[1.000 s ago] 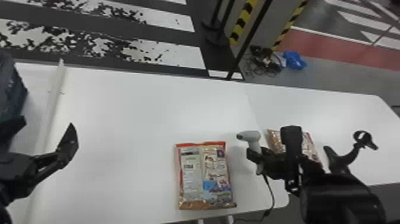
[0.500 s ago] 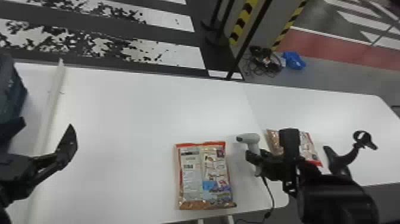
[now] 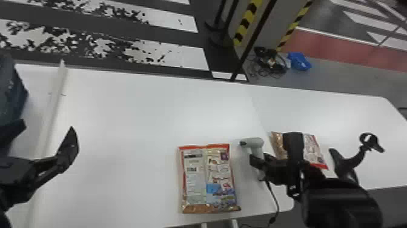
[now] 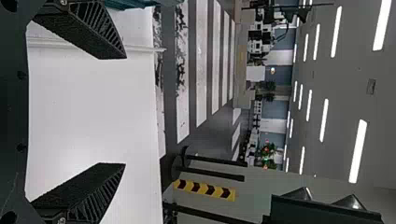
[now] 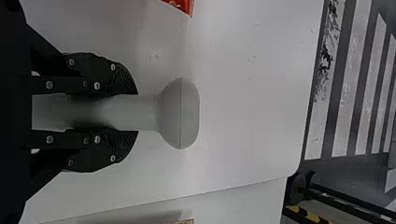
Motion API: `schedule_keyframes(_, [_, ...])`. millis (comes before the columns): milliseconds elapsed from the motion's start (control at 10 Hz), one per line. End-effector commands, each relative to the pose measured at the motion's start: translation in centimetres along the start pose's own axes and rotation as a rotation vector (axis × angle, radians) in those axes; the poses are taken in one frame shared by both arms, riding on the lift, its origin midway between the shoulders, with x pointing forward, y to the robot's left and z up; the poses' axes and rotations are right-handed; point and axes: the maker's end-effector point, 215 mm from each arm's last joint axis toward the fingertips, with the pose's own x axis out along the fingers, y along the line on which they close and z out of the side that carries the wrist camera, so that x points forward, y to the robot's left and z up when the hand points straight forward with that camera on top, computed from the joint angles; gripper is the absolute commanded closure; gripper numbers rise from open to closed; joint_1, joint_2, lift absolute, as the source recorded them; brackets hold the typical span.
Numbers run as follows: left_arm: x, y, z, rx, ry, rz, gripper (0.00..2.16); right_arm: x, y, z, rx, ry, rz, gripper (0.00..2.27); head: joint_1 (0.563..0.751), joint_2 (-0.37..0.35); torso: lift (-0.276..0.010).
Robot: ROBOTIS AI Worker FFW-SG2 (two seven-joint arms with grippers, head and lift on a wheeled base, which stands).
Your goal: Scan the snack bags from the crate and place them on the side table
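Observation:
A snack bag (image 3: 209, 179) lies flat on the white table (image 3: 127, 133), near its front edge. To its right, my right gripper (image 3: 257, 163) holds the grey scanner (image 3: 253, 142) upright by its handle. In the right wrist view both fingers of the right gripper (image 5: 126, 113) press on the handle below the head of the scanner (image 5: 184, 113). Another snack bag (image 3: 313, 148) lies on the side table (image 3: 348, 115), partly behind the right arm. At the left my left gripper (image 3: 50, 130) stands open and empty above the table; in the left wrist view the left gripper (image 4: 123, 112) has its fingers wide apart.
A dark blue crate (image 3: 12, 91) stands at the far left, beyond a raised white strip (image 3: 54, 100). The scanner's cable (image 3: 274, 197) hangs over the front edge of the table. Black posts (image 3: 254, 36) stand behind the tables.
The right arm has shifted very slightly at the scanner. The left arm and both bags have kept their places.

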Motion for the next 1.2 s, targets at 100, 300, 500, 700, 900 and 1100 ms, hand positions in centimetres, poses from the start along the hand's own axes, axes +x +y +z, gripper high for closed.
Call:
schedule_keyframes(100, [0.0,-0.1,0.1,-0.006,-0.003,0.002,0.04,0.0,0.1,-0.1,0.000,0.001,0.003,1.80,0.695,-0.350,-0.094])
schedule_keyframes(300, [0.0,-0.1,0.1,-0.006,-0.003,0.002,0.04,0.1,0.2,-0.1,0.002,0.000,0.005,0.73,0.695,-0.350,-0.094])
schedule_keyframes(500, [0.0,-0.1,0.1,-0.006,-0.003,0.002,0.04,-0.1,0.0,0.0,0.017,-0.007,0.007,0.15,0.695,-0.350,-0.094])
schedule_keyframes(700, [0.0,-0.1,0.2,-0.006,-0.004,0.002,0.04,-1.3,-0.4,0.5,0.047,-0.032,0.011,0.11,0.695,-0.350,-0.094])
schedule_keyframes(900, [0.0,-0.1,0.3,-0.006,-0.006,0.001,0.04,-3.8,0.5,1.0,0.103,-0.058,0.066,0.11,0.695,-0.350,-0.094])
schedule_keyframes(1100, [-0.1,-0.2,0.4,-0.006,-0.009,0.001,0.04,-6.4,2.7,1.3,0.198,-0.077,0.197,0.12,0.695,-0.350,-0.094])
